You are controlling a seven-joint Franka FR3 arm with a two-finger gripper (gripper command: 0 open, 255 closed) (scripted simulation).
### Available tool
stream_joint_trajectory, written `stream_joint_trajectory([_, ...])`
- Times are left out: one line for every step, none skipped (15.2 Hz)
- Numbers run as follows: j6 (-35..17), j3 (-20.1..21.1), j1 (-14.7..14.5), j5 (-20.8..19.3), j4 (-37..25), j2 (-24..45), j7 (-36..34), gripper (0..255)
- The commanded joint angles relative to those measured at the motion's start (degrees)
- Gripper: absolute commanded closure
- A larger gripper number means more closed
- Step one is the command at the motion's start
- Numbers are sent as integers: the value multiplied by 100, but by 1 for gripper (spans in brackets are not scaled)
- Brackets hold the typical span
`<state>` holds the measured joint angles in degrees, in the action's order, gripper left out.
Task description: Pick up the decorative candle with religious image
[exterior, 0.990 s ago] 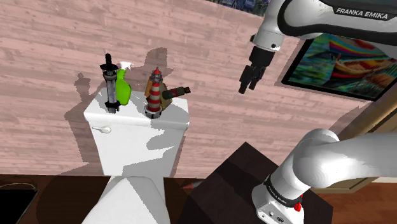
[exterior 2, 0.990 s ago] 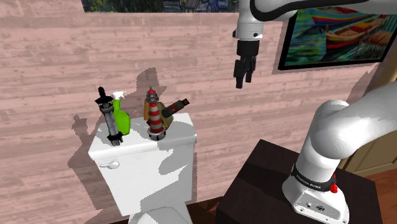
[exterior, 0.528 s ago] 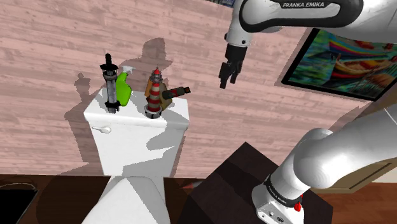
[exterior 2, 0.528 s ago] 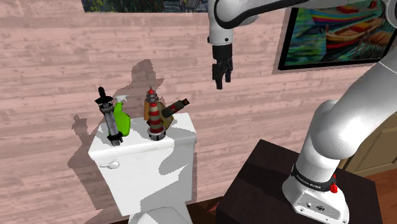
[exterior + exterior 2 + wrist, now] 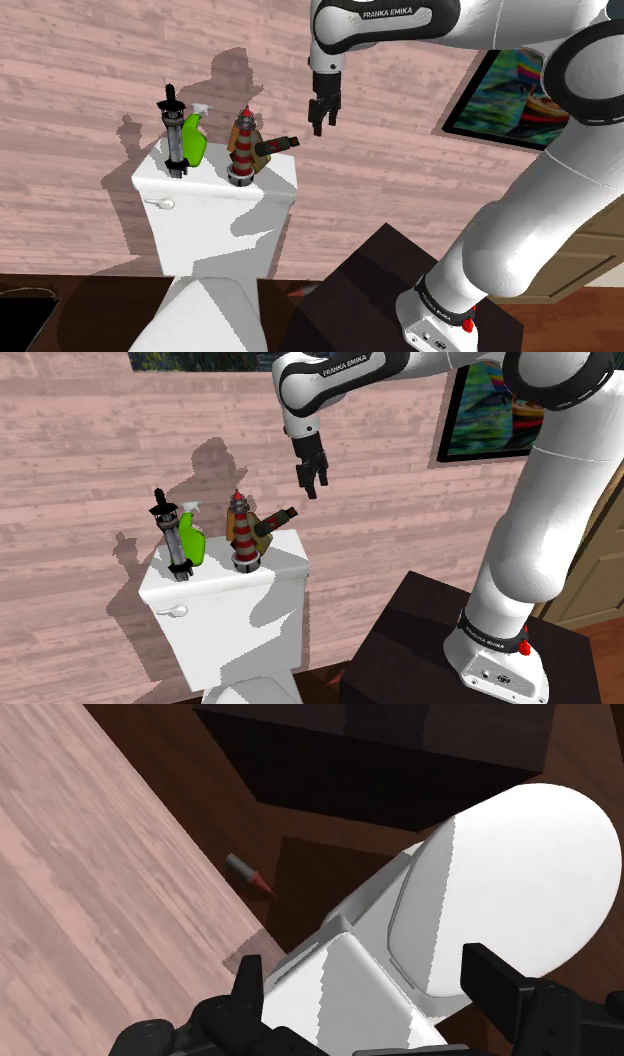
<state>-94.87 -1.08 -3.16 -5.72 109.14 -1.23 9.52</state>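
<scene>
Swinging left from beside the painting (image 5: 530, 95), the arm has carried the pincer (image 5: 322, 115) across the pink plank wall (image 5: 80, 60) toward the toilet. We now see it hanging in the air above and just right of the right end of the toilet tank (image 5: 215, 205), touching nothing. In the second exterior view the pincer (image 5: 312, 480) points downward, higher than everything on the tank (image 5: 225, 597). In the wrist view its 2 black fingers (image 5: 247, 984) stand wide apart with nothing between them, so the pincer (image 5: 365, 972) is open. Below it lie the white toilet (image 5: 500, 884), the dark floor (image 5: 330, 869) and a small grey and red thing (image 5: 250, 876) near the wall.

Along the tank lid, from left to right, stand a tall black-and-grey piece (image 5: 174, 135), a green spray bottle (image 5: 192, 140) and a red-and-white lighthouse figure (image 5: 243, 155). A brown bottle (image 5: 272, 148) leans with its dark neck pointing right. We take the candle (image 5: 240, 128) to be the brownish-orange thing on the far side of the lighthouse figure, largely hidden by it. It lies left of and lower than the pincer, well apart from it. The dark stand (image 5: 370, 290) sits at the near right.
</scene>
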Motion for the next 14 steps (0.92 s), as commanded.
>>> stream_joint_trajectory([169, 41, -40, -116, -577, 549, 79, 0])
stream_joint_trajectory([242, 63, -66, -174, -860, 829, 109, 0])
stream_joint_trajectory([323, 83, -93, -233, -1154, 1112, 141, 0])
stream_joint_trajectory([412, 102, -123, -294, -1460, 1398, 175, 0])
stream_joint_trajectory([510, 119, -154, -356, -1779, 1688, 211, 0])
stream_joint_trajectory([618, 134, -189, -418, -2113, 1984, 250, 0])
stream_joint_trajectory([736, 147, -225, -482, -2465, 2287, 292, 0])
stream_joint_trajectory([865, 157, -264, -546, -2837, 2598, 339, 0])
stream_joint_trajectory([1008, 165, -307, -610, -3235, 2921, 391, 0])
stream_joint_trajectory([1165, 168, -353, -675, -3663, 3259, 451, 0])
stream_joint_trajectory([1342, 167, -403, -739, -4132, 3618, 519, 0])
stream_joint_trajectory([1545, 162, -456, -804, -4658, 4005, 597, 0])
stream_joint_trajectory([1784, 150, -513, -869, -5266, 4435, 691, 0])
stream_joint_trajectory([2094, 126, -579, -932, -6036, 4953, 812, 0])
